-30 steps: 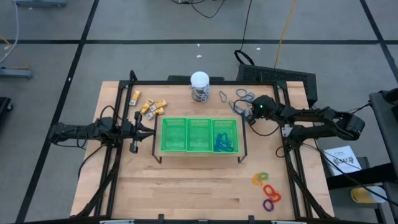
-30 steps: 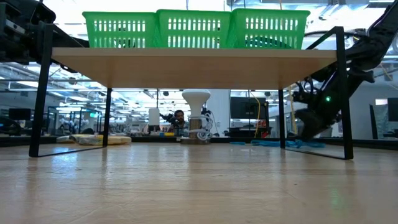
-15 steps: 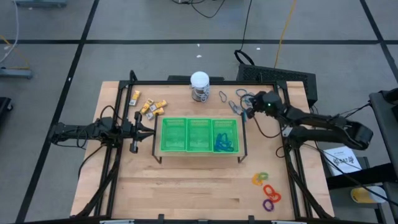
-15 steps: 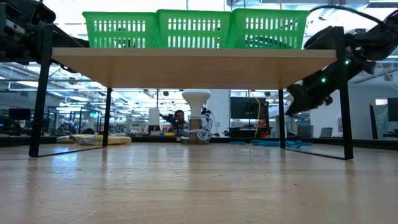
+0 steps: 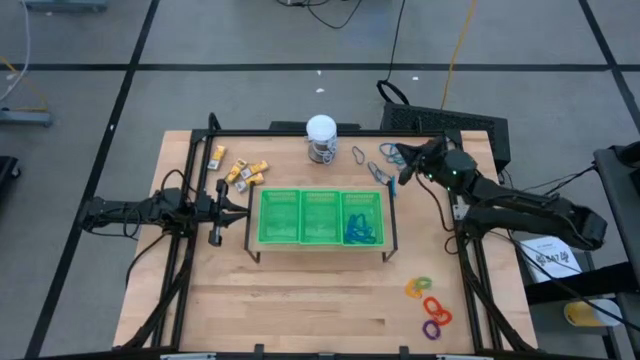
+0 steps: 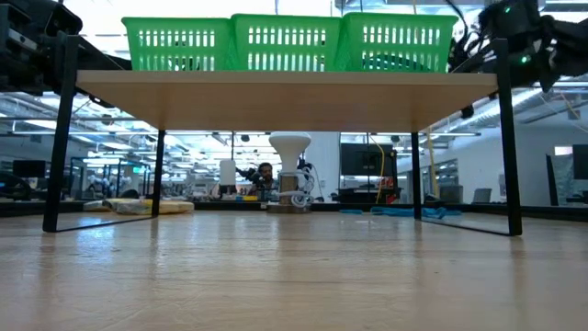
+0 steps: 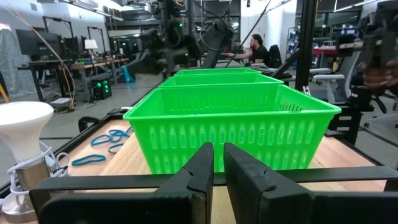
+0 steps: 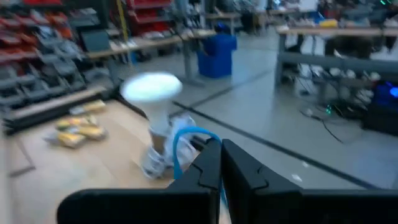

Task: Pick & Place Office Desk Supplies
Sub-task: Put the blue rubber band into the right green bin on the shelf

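**Blue loop lifted off the table**

While raised higher than a second ago, right gripper [image 8: 221,163] sits at upper right of the high view, pinched shut on a blue loop [image 8: 186,144]. Means carrying to the green tray [image 5: 300,215] comes next. Open air above; tray rim and stand post close. Left gripper [image 7: 217,171] slightly open, empty, waiting mid-left.

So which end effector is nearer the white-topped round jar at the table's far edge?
Right. The right end effector, pinching a thin blue loop, hangs beside the white-topped round jar, past the scattered loops. The left end effector waits farther off, beside the green three-compartment tray.
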